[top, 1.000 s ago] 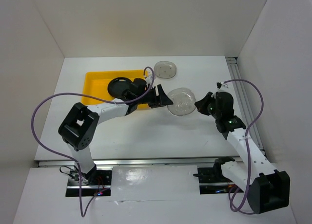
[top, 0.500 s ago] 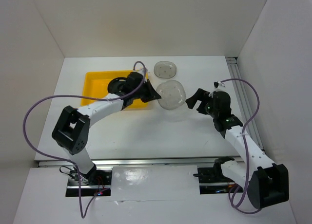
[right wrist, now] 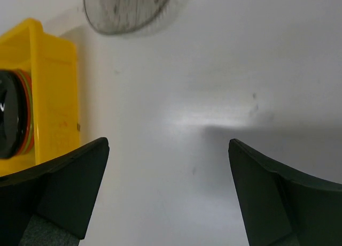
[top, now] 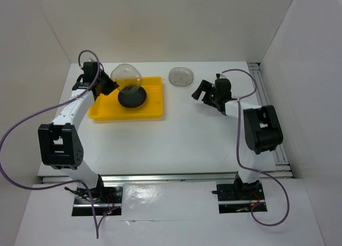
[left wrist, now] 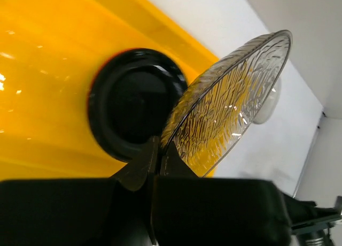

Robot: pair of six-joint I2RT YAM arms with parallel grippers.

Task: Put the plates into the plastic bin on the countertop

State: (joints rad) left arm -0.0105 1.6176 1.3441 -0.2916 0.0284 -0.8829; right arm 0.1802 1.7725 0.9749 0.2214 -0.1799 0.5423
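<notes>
Yellow plastic bin (top: 101,115) sits near the far-left corner of the tabletop (top: 187,141), with a black plate (top: 132,98) inside. Our left jaws pinch a translucent grey plate (top: 126,75) by its rim, tilted above the bin, probably to slide it in. Our right jaws gape empty near the other grey plate (top: 181,76) at the far edge.

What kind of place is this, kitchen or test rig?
Likely a lab test cell, not a kitchen: bare white tabletop boxed by plain white walls, two arms bolted to a metal rail, left hand holding a grey plate over a yellow bin.
</notes>
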